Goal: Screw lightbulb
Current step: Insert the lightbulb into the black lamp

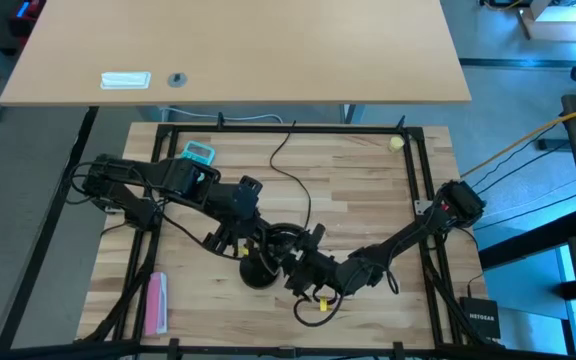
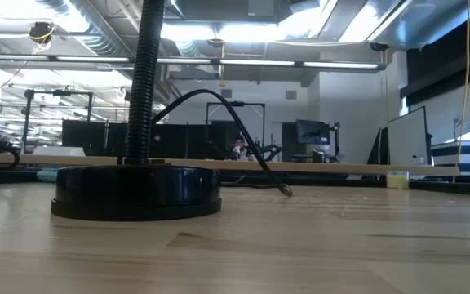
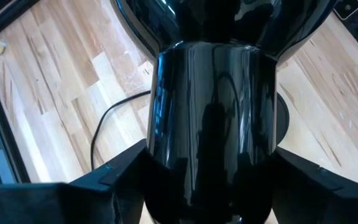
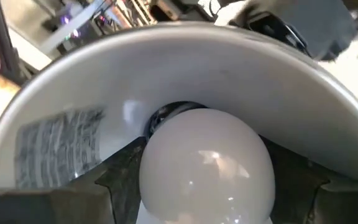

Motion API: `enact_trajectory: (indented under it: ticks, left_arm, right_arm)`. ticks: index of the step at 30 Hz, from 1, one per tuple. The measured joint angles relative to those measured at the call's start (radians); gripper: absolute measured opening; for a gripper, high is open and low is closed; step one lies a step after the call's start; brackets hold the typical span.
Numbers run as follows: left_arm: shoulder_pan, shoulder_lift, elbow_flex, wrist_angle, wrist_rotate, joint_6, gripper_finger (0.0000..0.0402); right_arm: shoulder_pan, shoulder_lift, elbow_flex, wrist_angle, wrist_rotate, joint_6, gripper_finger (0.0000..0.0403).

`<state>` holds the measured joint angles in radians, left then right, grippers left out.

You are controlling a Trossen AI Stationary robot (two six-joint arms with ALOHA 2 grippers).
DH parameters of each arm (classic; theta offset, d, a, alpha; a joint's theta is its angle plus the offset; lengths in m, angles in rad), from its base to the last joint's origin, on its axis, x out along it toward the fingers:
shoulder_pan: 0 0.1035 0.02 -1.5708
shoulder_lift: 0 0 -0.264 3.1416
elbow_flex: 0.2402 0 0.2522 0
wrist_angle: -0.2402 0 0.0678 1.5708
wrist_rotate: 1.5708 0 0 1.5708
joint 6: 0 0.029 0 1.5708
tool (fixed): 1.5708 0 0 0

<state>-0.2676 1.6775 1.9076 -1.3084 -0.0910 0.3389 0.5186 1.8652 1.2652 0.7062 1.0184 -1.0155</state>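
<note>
A black gooseneck lamp stands on its round base [image 2: 137,192] near the middle of the table, with its shade [image 1: 280,240] held high. My left gripper [image 1: 251,238] comes from the left and is shut on the lamp head's glossy black neck [image 3: 213,118]. The white frosted lightbulb [image 4: 207,171] sits inside the shade's white interior [image 4: 185,68], its narrow end at the dark socket [image 4: 166,115]. My right gripper [image 1: 296,262] comes from the right and is shut on the bulb. Neither gripper shows in the low view. My left gripper pinches the lamp head's cylindrical neck [image 3: 166,162] behind the shade, one finger [image 3: 120,180] on each side. It comes slanting down from the table's left. The lamp stays standing on its base. My right gripper pinches the bulb's round glass [image 4: 151,180] between its two fingers [image 4: 120,171], one on each side. It points level into the shade's mouth from the right. The bulb is clear of the table, its narrow end toward the socket.
The lamp's black cord [image 1: 288,170] loops toward the far edge. Near the far right corner rests a pale yellow cylinder [image 1: 396,143]. A teal object [image 1: 199,153] lies at the far left and a pink one [image 1: 155,303] near the front left. A black frame [image 1: 418,180] borders the table.
</note>
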Motion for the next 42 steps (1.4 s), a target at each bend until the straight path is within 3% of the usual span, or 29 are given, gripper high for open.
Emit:
enact_trajectory:
  ticks: [20, 33, 42]
  left_arm:
    - [-0.040, -0.002, -0.018, 0.016, -0.079, -0.062, 0.0249]
    - [-0.121, -0.005, -0.037, 0.031, -0.194, -0.061, 0.0249]
    - [-0.222, -0.003, -0.053, 0.042, -0.354, -0.036, 0.0249]
  right_arm:
    - [0.000, -0.005, -0.002, 0.027, 0.016, 0.820, 0.0256]
    - [0.000, -0.004, -0.003, 0.050, -0.008, 1.326, 0.0256]
    - [0.000, -0.003, -0.003, 0.043, -0.055, 1.701, 0.0256]
